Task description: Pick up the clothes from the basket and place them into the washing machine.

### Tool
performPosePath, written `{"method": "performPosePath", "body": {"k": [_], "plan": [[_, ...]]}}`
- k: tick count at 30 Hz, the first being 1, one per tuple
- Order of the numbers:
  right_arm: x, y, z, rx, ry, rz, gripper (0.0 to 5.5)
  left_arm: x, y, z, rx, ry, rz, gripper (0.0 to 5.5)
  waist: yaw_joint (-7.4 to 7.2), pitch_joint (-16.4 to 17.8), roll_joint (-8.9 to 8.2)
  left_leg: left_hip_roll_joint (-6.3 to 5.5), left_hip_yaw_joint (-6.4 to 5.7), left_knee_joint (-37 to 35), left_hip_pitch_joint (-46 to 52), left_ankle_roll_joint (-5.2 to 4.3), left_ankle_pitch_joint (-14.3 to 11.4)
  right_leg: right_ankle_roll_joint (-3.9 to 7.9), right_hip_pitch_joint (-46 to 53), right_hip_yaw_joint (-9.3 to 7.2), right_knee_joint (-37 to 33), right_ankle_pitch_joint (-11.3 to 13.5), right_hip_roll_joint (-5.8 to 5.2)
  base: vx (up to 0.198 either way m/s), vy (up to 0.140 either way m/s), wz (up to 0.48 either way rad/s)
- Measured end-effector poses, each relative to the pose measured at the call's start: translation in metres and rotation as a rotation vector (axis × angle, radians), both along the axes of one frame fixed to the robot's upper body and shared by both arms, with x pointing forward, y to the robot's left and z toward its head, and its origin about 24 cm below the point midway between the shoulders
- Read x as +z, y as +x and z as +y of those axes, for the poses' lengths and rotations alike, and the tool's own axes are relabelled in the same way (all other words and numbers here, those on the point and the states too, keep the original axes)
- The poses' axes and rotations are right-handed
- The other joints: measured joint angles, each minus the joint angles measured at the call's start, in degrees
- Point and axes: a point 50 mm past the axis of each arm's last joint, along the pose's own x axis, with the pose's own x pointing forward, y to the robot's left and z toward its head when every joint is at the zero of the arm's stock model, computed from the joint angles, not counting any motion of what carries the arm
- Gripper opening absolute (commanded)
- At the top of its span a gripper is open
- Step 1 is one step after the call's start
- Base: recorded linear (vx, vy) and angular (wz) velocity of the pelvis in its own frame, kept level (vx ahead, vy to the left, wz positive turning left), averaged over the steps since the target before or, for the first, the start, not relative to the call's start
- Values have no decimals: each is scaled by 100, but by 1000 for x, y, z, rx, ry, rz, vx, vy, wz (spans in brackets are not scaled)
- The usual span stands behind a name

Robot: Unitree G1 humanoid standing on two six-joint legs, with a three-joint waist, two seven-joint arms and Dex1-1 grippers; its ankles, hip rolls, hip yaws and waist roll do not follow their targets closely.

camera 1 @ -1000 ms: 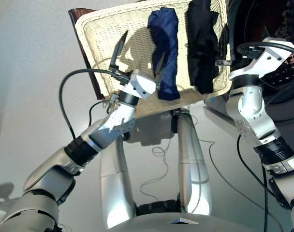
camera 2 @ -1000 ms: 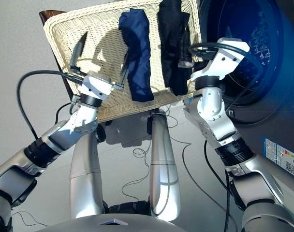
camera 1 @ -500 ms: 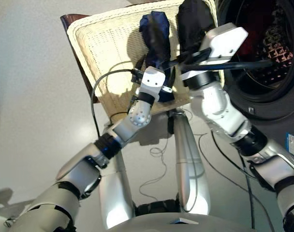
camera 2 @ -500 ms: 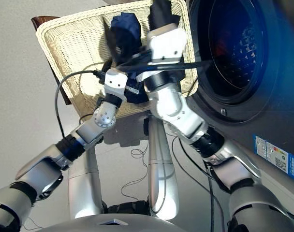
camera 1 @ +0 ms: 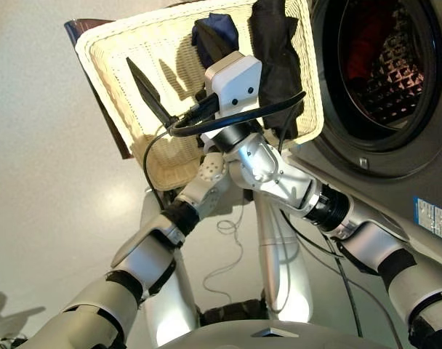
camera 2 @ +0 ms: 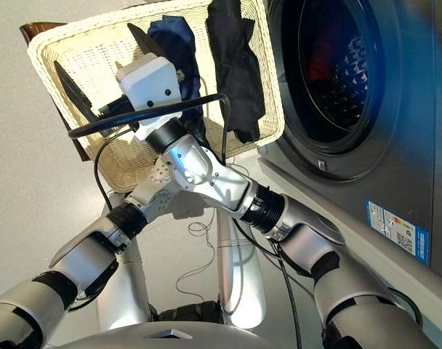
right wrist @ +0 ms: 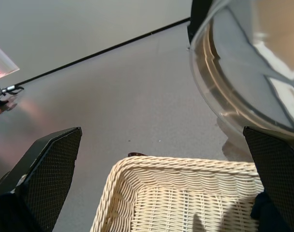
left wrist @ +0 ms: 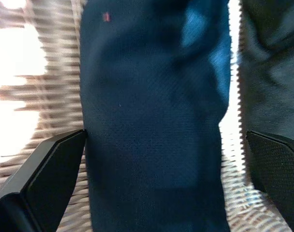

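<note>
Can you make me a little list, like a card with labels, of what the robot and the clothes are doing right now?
basket: cream wicker basket, on a dark stand beside the washing machine
in basket: navy garment and black garment, side by side
in drum: something red, behind the open round opening
left gripper: open, fingers either side of the navy garment, not closed on it
right gripper: open, empty, over the basket, pointing at the floor beyond
clothes left to move: two

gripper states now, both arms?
Left gripper: open, fingers either side of the navy garment.
Right gripper: open, empty, over the basket.
</note>
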Motion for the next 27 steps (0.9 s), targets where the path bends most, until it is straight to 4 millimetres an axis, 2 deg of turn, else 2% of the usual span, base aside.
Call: {"method": "performPosePath", "body": {"k": [4,10,14,23,24,25,27], "plan": [[4,-1,1,-1,9,-8,550,2,5,3,62,-29,14,550,-17,0,0,48,36,-7,-6,-37,-23,-35,-49,-9,3,-2,25,0,0,0],[6,-1,2,1,14,-14,550,11,6,-1,111,-88,0,550,-3,-4,-6,80,110,0,-103,-28,-34,-15,-193,19,3,-16,39,0,0,0],[6,-2,2,1,15,-14,550,15,7,-1,144,-95,-13,550,9,-24,-35,122,122,0,-197,-27,-44,-54,-299,15,0,-3,52,0,0,0],[7,-3,2,11,16,-22,550,18,8,-3,175,-89,-28,550,12,-72,-104,137,138,0,-314,-56,-60,-47,-422,16,-9,13,57,0,0,0],[7,-3,2,13,15,-22,550,18,8,-3,176,-85,-30,455,15,-72,-104,134,138,1,-323,-56,-60,-45,-429,17,-14,15,54,0,0,0],[7,-4,2,16,16,-24,550,18,8,-1,186,-84,-28,257,21,-72,-104,134,139,0,-331,-56,-60,-42,-436,17,-19,17,53,0,0,0],[8,-6,1,24,18,-31,550,19,9,3,205,-90,-26,142,33,-74,-107,134,138,2,-366,-54,-59,-39,-461,16,-28,26,53,0,0,0]]}}
